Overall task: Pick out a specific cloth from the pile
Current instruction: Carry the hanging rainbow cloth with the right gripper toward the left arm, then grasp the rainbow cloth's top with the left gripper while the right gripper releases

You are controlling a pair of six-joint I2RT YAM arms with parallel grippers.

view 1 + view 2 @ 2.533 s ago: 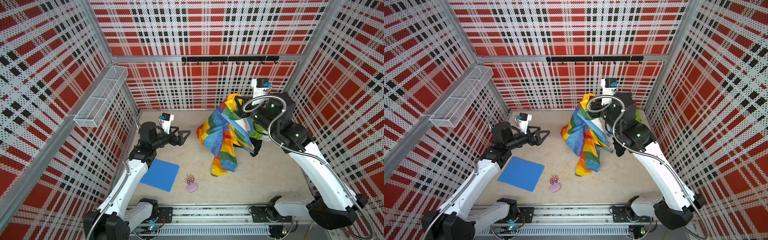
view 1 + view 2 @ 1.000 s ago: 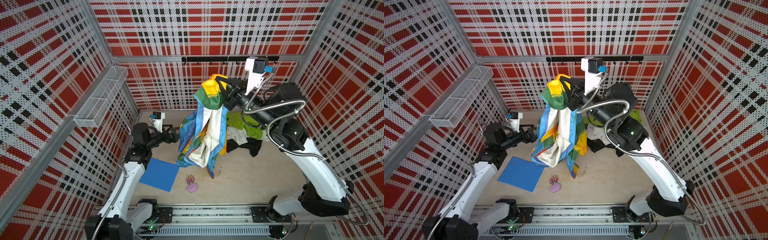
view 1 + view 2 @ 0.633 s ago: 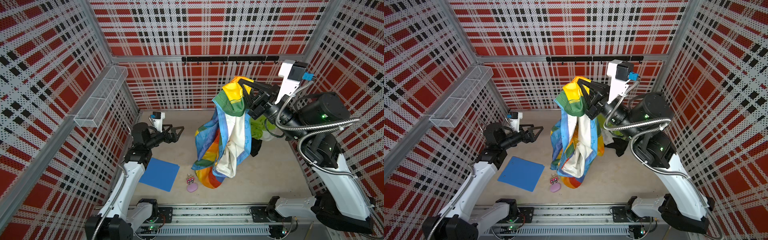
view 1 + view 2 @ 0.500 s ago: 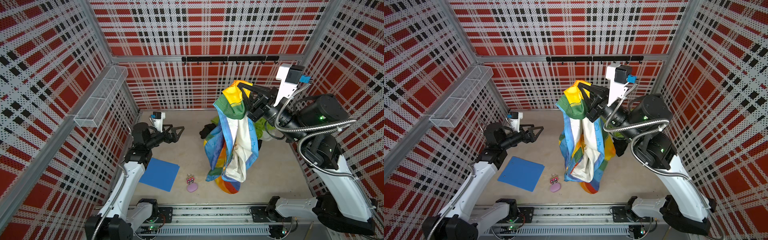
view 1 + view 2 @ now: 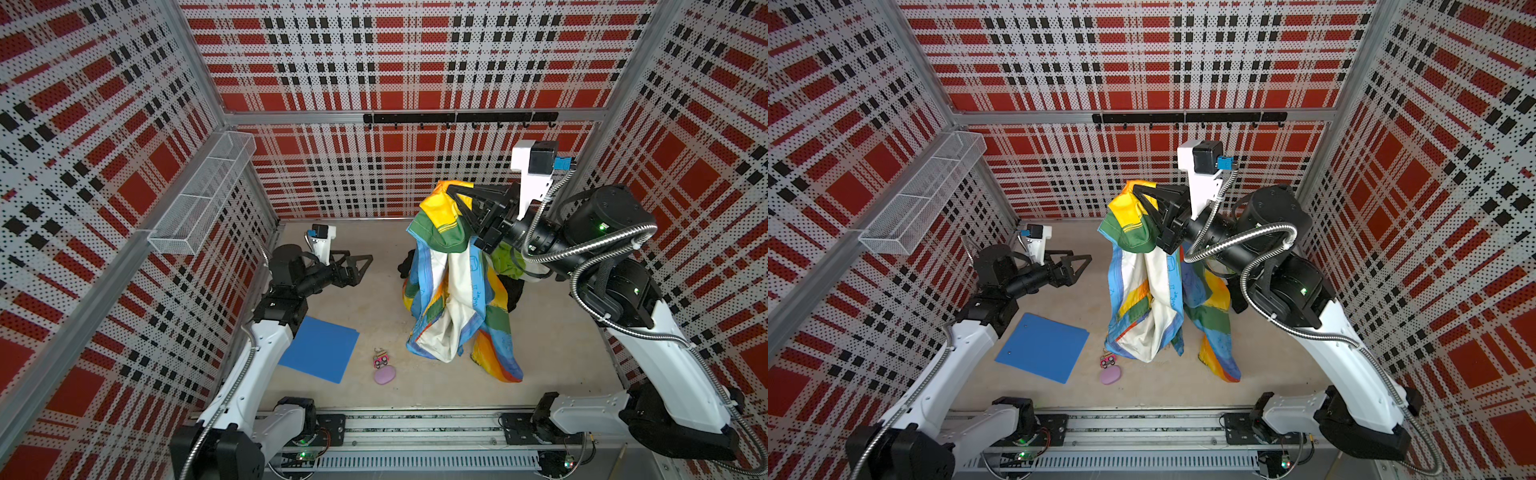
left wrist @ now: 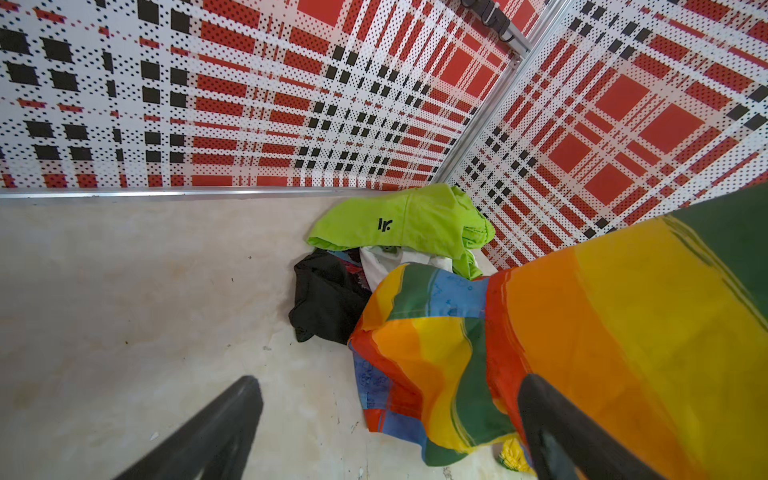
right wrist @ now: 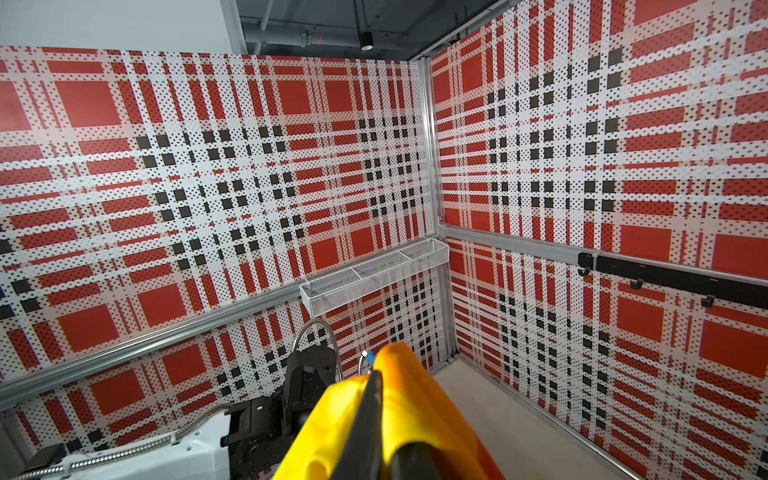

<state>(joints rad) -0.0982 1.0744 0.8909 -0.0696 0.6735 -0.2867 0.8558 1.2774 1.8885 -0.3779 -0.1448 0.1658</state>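
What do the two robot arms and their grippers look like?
The left arm and right arm have white links, black joints and a silver corrugated hose. The left gripper and right gripper are black with triangular open-frame fingers. Each wrist carries a white camera mount with a blue connector.

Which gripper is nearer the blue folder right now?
Left. The left gripper hovers open just beyond the blue folder; the right gripper is raised farther off, shut on the cloth.
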